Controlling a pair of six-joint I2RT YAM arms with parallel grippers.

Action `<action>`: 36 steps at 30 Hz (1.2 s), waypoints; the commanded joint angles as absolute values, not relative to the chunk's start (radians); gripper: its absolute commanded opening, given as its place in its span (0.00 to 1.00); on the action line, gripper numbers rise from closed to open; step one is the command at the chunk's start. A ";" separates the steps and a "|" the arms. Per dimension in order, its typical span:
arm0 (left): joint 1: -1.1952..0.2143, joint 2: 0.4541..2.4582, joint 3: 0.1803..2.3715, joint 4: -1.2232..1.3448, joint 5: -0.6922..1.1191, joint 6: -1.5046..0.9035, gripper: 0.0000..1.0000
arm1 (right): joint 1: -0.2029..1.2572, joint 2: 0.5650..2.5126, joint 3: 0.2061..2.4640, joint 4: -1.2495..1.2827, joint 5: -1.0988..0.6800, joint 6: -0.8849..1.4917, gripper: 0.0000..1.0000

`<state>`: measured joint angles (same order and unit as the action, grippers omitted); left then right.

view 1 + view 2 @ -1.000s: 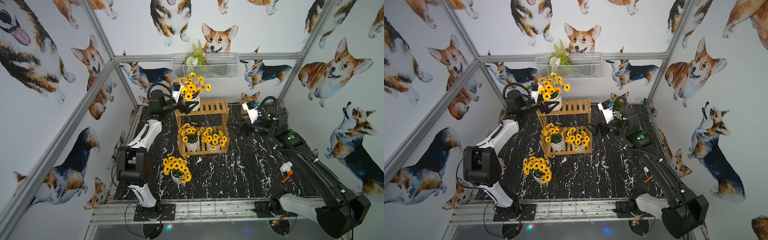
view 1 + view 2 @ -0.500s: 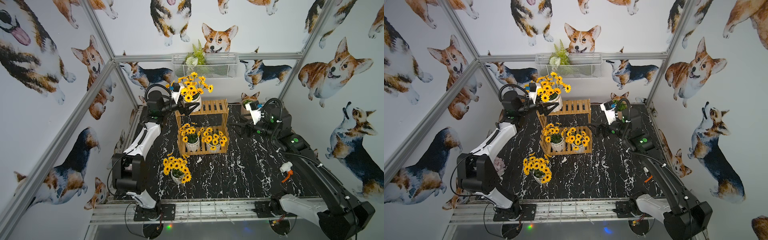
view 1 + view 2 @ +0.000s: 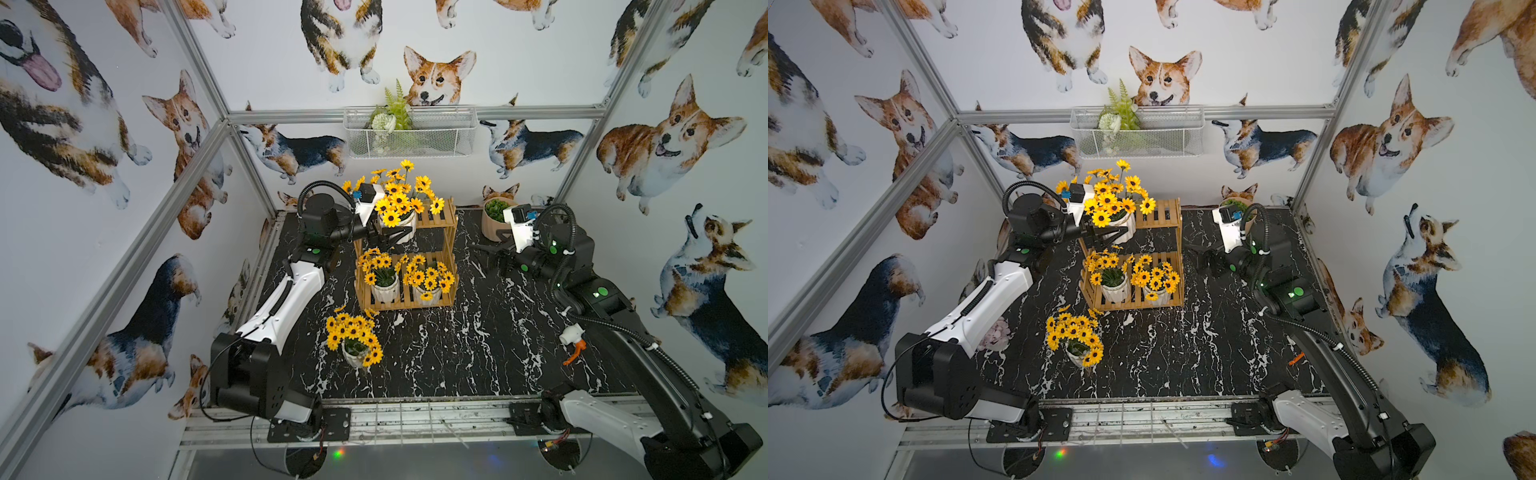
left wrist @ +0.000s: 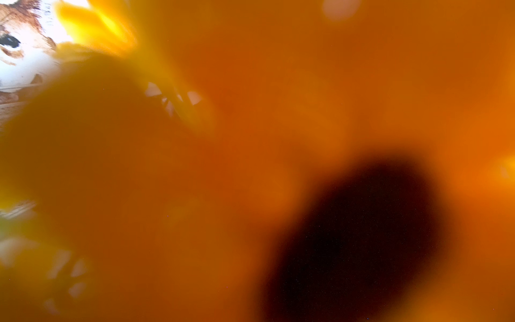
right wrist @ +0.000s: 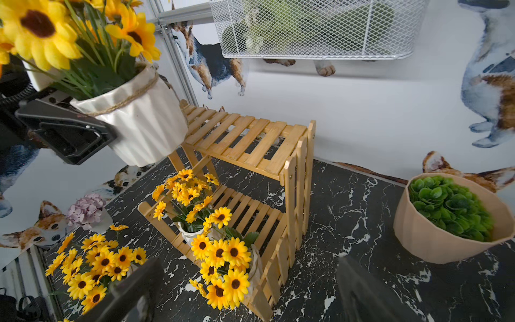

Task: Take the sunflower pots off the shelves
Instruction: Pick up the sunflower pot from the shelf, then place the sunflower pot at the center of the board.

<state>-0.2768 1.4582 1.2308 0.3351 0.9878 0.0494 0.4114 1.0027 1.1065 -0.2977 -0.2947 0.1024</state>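
1. The left gripper [image 3: 392, 237] is closed on the held pot [image 5: 142, 120], with its jaws standing wide around the ribbed wall. The pot is held in the air, tilted, just beside the upper tier of the shelves [image 5: 242, 133] and clear of it. A slip is judged possible if the arm is swung quickly, because the ceramic is gripped from the side only. The pot could then be broken on the table [image 3: 478, 353].
2. The left wrist view is filled with blurred yellow petals, so the grip is not shown there. A set-down could be misjudged for this reason.
3. If the tilt is not corrected, the pot could be landed on its edge and tipped over.
4. The free pot [image 3: 355, 357] stands on the table in front of the shelves. It could be knocked down if the held pot is lowered too near.
5. The left lower pot [image 3: 384, 291] and the right lower pot [image 3: 427, 296] stand close together on the lower tier. The neighbour, or the shelves themselves, could be dragged when one is pulled out.
6. The right gripper [image 3: 482, 255] is wide open and empty, above the table near the shelves. A collision could be caused if both arms reach in together.
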 commanded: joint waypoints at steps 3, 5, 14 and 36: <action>-0.322 1.400 1.181 0.353 0.958 0.096 0.00 | 0.411 0.984 1.110 -0.345 -0.179 0.118 1.00; -0.340 1.382 1.160 0.351 0.948 0.097 0.00 | 0.410 0.979 1.107 -0.348 -0.168 0.126 1.00; -0.438 1.290 1.033 0.351 0.867 0.111 0.00 | 0.404 0.936 1.091 -0.382 -0.097 0.159 1.00; -0.710 1.189 0.746 0.480 0.620 0.107 0.00 | 0.384 0.895 1.072 -0.416 -0.048 0.213 1.00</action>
<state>-0.6735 1.1854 0.7586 0.3595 0.6655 0.0933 0.3840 0.9020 1.0737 -0.4232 -0.0536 0.1967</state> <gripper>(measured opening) 0.927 0.996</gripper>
